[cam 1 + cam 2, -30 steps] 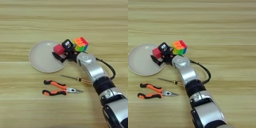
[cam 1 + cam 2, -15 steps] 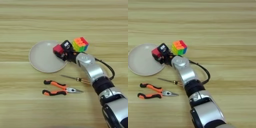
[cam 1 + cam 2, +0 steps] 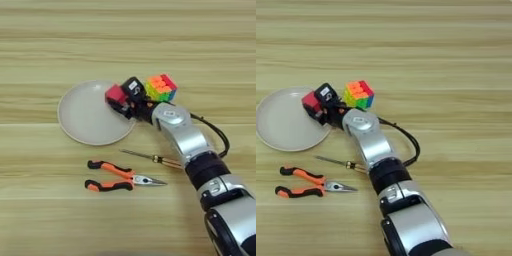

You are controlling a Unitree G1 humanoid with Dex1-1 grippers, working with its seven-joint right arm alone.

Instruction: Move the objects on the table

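Nearest the camera, the silver forearm (image 3: 192, 145) enters from the bottom right and runs up and left across the table (image 3: 60, 45). A black cable loops out from its right side.

Left of the forearm lie the pliers (image 3: 116, 177) — orange-and-black handles to the left, jaws pointing right, flat on the wood. Just beyond them the screwdriver (image 3: 150, 158) lies at a slight slant, tip toward the left, handle end passing under the forearm. Pliers and screwdriver are near each other but apart.

Further on sits the plate (image 3: 90, 120), round and beige, flat on the table. The gripper (image 3: 121, 101) is at the plate's right rim. Its two black fingers (image 3: 134, 88) pinch the red cube (image 3: 115, 93), one finger on the far side and one on the near side. The cube is above the plate's right edge; whether it touches the plate cannot be told.

Just right of the gripper — beside its far finger — rests the puzzle cube (image 3: 359, 95), on the table and off the plate. Contact between it and the gripper cannot be judged.
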